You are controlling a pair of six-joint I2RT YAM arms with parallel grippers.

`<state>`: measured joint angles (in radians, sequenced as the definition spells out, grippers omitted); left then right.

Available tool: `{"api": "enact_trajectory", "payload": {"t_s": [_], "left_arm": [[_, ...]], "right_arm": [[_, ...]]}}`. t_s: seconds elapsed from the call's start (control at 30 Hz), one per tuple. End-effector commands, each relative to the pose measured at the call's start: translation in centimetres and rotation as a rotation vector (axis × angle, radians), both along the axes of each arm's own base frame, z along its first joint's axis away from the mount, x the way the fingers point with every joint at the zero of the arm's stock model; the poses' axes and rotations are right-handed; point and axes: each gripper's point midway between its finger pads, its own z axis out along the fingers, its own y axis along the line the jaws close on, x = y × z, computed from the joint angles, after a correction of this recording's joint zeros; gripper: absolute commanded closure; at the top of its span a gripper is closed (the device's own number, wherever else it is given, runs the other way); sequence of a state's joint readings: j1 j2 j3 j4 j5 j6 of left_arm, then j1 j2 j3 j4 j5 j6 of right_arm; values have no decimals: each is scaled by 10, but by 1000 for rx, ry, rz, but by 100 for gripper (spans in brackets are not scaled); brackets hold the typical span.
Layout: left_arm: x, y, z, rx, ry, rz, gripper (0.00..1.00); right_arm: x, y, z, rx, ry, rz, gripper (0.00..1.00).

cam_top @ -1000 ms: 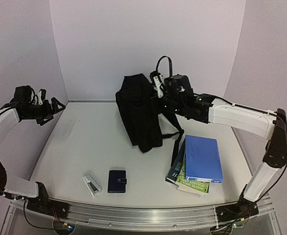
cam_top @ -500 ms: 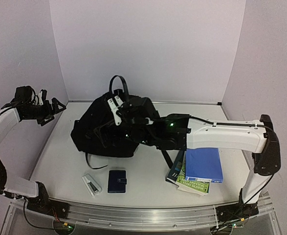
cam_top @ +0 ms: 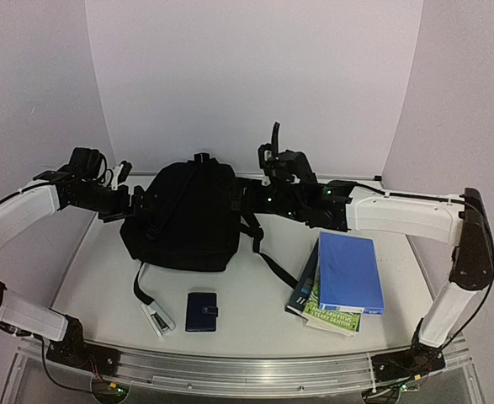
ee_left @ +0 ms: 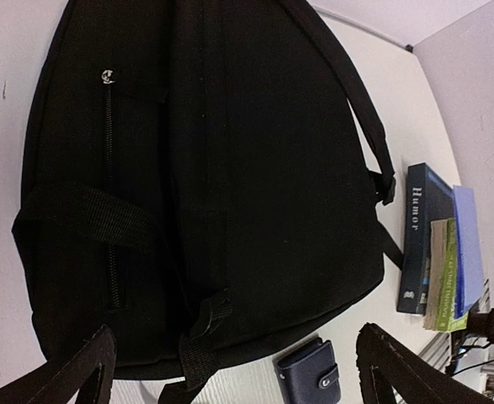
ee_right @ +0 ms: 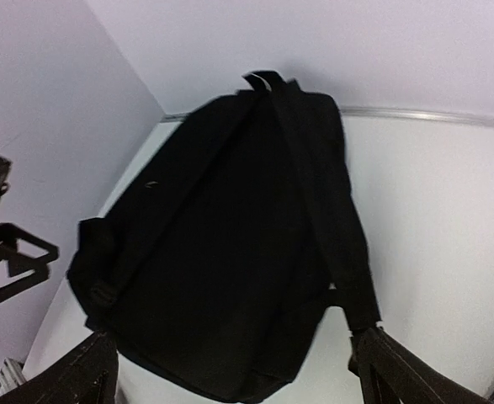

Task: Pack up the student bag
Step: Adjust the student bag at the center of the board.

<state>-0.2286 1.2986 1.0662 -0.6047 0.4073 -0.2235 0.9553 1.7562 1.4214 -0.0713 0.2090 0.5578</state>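
Leftmost, the left claw hangs released and empty just beside the black backpack. The backpack lies flat on the tabletop between it and the right claw, likewise released. No opening shows, so packing appears not yet begun. Nearer the bases than either claw, a white stapler, navy wallet and book stack lie unpacked; loose straps may snag.

- We see the student bag, a large black fabric backpack, lying flat on the desk left of centre in the overhead frame.
- Its padded shoulder straps face up.
- One webbing strap trails toward lower right, another toward lower left.
- We find its zippers closed.
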Motion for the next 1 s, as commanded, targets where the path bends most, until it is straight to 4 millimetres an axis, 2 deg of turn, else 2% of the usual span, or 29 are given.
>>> {"api": "enact_trajectory", "payload": {"t_s": [0.0,0.1,0.3,0.43,0.53,0.63,0.77,0.87,0.93,0.97], "left_arm": [[22,-4,-2,161,-10,-4,0],[34,-2,-17,223,36,15,0],[53,-4,-34,358,67,20,0],[57,-20,-45,391,69,-23,0],[56,-32,-56,408,79,-63,6],[57,-32,-67,432,110,-65,21],[56,-30,-74,438,126,-59,52],[56,-31,-72,432,124,-57,75],[56,-31,-63,419,107,-43,92],[56,-30,-53,407,86,-32,94]], "right_arm": [[-14,23,-36,91,159,65,3],[-19,32,-60,99,217,94,7],[-26,53,-107,122,324,151,12],[-27,60,-132,111,366,154,11],[-25,62,-140,105,367,148,20],[-22,63,-143,104,363,136,32],[-18,66,-153,105,376,124,43],[-14,65,-158,99,372,95,63],[-10,59,-156,93,354,64,79],[-7,54,-153,89,341,47,87]]}}
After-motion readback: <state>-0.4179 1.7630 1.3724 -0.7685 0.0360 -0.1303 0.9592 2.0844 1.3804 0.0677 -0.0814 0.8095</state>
